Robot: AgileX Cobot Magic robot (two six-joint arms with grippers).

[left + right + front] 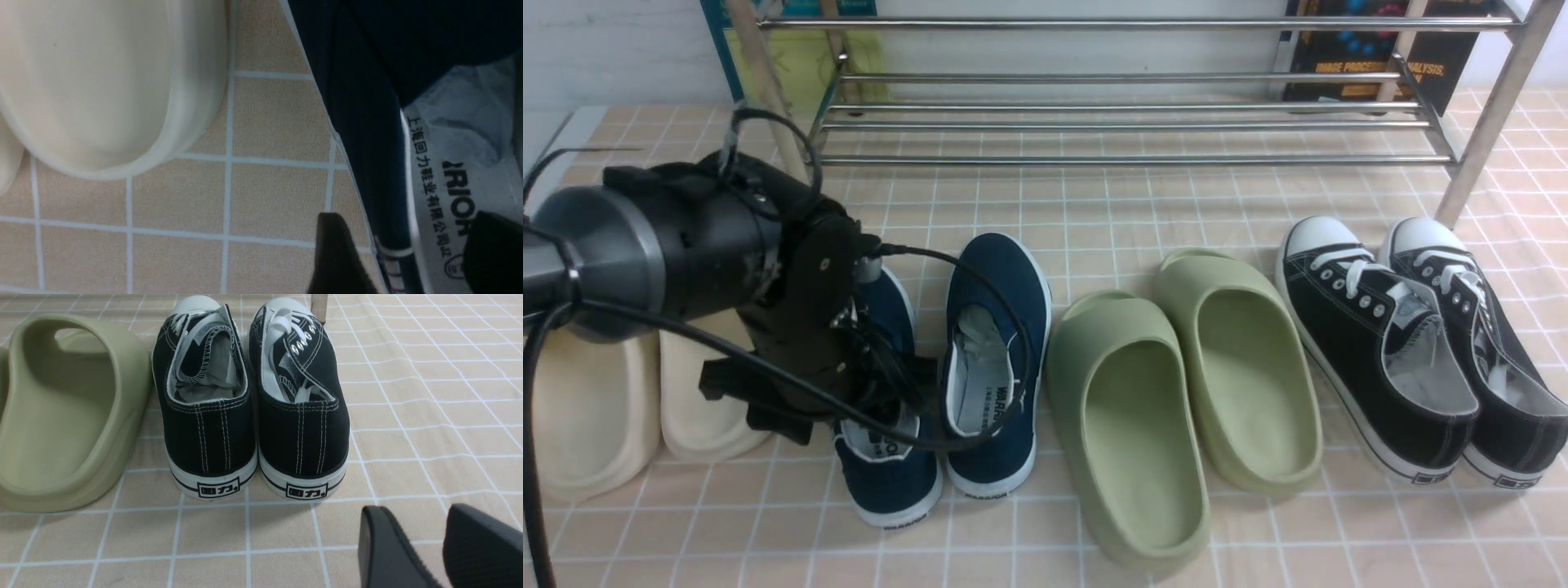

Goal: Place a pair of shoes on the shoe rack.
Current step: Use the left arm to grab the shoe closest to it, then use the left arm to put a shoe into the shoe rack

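Two navy-blue slip-on shoes stand side by side on the tiled floor, toes toward the rack. The right one [996,359] is in full view. The left one [886,482] is partly hidden by my left arm's wrist [686,237]. My left gripper [404,228] is open and straddles the left shoe's side wall [367,122] near the heel, with one finger outside over the floor and one inside over the printed insole. My right gripper [412,516] is open and empty, low over the floor on the near side of the black sneakers. The steel-rod shoe rack [1127,122] stands at the back.
Cream slides [596,408] lie just left of the navy shoes and show in the left wrist view [102,81]. Green slides [1176,392] lie to their right. Black lace-up sneakers [1413,343] stand far right by the rack's leg [1486,139]. Both also appear in the right wrist view: green slides [61,416], black sneakers [253,408].
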